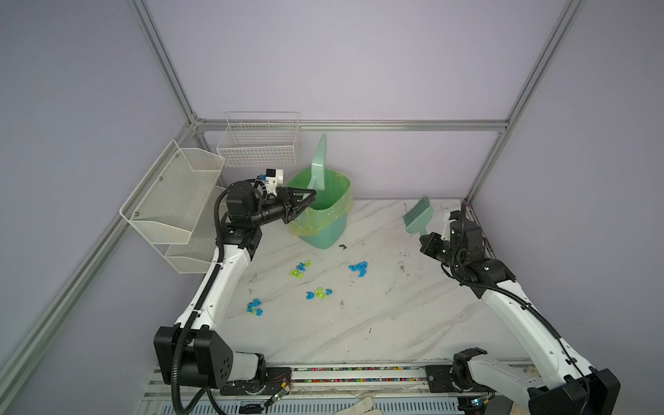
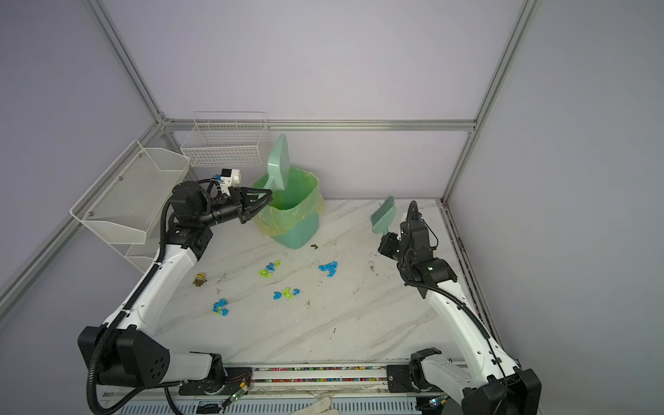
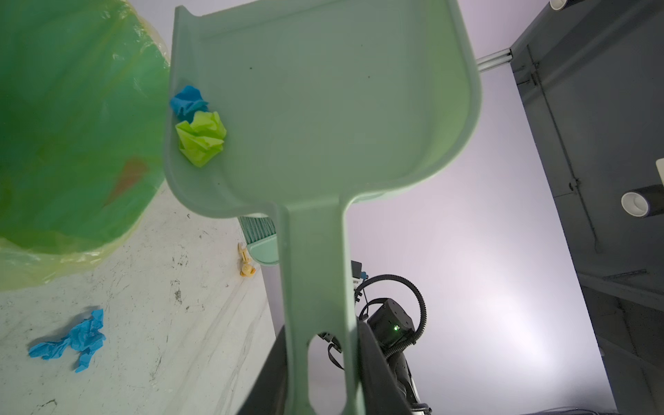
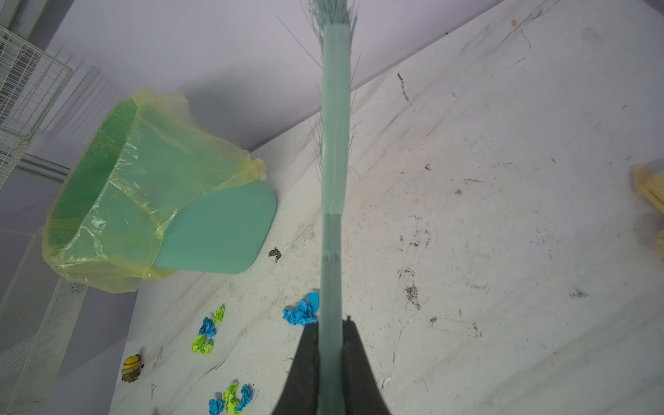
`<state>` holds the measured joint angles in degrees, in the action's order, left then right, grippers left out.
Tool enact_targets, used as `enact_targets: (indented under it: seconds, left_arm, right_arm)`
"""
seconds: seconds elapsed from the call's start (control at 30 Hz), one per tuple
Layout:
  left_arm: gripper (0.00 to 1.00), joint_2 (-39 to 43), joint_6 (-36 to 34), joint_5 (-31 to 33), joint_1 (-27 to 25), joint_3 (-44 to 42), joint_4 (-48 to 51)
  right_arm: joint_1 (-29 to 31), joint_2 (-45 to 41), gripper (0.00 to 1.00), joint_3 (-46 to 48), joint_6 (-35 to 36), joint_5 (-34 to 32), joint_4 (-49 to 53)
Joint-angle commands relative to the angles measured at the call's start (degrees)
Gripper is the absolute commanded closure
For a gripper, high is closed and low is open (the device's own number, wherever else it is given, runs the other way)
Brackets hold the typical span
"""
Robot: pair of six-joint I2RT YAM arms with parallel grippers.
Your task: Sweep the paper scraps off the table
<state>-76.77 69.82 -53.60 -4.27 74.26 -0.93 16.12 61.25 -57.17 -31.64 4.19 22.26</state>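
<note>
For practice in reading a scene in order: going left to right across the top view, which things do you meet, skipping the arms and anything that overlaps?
In order: mesh shelf → leftmost scraps → bin → brush.

Left arm [image 1: 222, 280]: stretched up and forward, wrist lifted high.
Left hand [image 1: 308, 199]: closed on the dustpan [image 1: 319, 165] handle.
Right arm [image 1: 517, 312]: bent, reaching forward.
Right hand [image 1: 425, 240]: squeezed tight on the brush [image 1: 416, 215].
</note>
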Motion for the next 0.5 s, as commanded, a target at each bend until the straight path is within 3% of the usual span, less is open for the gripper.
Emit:
enact_targets:
  seconds: [0.0, 0.27, 0.47]
  left_arm:
    - [1.00, 4.58, -5.43, -1.29, -0.55, -3.29, 1.95]
    - [1.00, 12.84, -25.04, 8.04, -7.55, -2.02, 24.63]
    - [1.00, 17.36, -37.75, 26.49, -16.72, -1.49, 40.78]
  right_arm:
    - [-0.16, -1.22, 1.00, -3.31, -0.28, 0.92, 0.62]
    - [-0.12, 1.77, 1.00, -4.43, 2.16, 6.46, 2.28]
    - [-0.12, 2.75, 1.00, -3.25, 0.15, 7.90, 1.76]
